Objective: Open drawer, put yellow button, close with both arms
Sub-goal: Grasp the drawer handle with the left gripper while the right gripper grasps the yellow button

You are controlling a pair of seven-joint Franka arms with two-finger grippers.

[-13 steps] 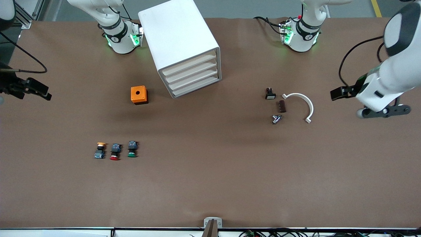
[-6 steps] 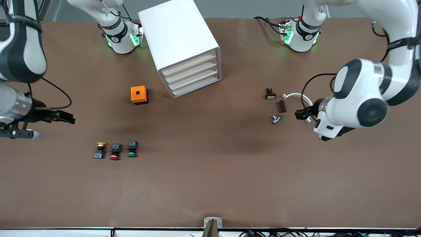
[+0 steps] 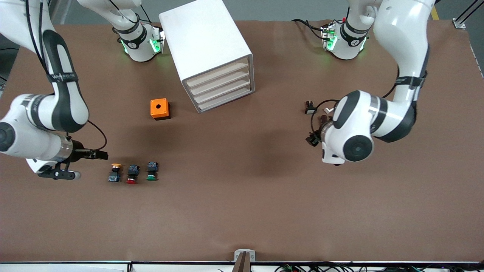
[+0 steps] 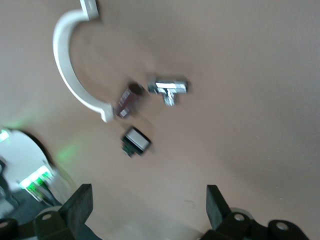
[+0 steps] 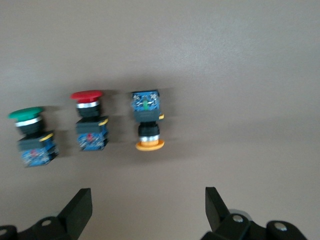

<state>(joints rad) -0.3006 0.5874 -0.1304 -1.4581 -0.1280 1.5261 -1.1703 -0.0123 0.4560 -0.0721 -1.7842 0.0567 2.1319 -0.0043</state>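
The white cabinet [image 3: 204,41] stands near the robots' bases, and its top drawer [image 3: 218,73] is shut like the three below it. The yellow button [image 3: 115,172] lies on its side on the table toward the right arm's end, in a row with the other switches. It also shows in the right wrist view [image 5: 147,122]. My right gripper [image 3: 99,154] is open and empty, just beside the yellow button and apart from it [image 5: 148,205]. My left gripper [image 3: 313,139] is open and empty over small parts at the left arm's end [image 4: 148,205].
A red-capped switch [image 3: 132,174] and a green-capped switch [image 3: 152,171] lie beside the yellow button. An orange box [image 3: 159,108] sits beside the cabinet. A white curved piece [image 4: 67,65], chrome fitting [image 4: 169,87], brown block [image 4: 129,100] and black switch [image 4: 136,141] lie under the left arm.
Both arms have swung in from the table's ends. The right gripper has come close to the yellow button. The left gripper has moved over the small parts.
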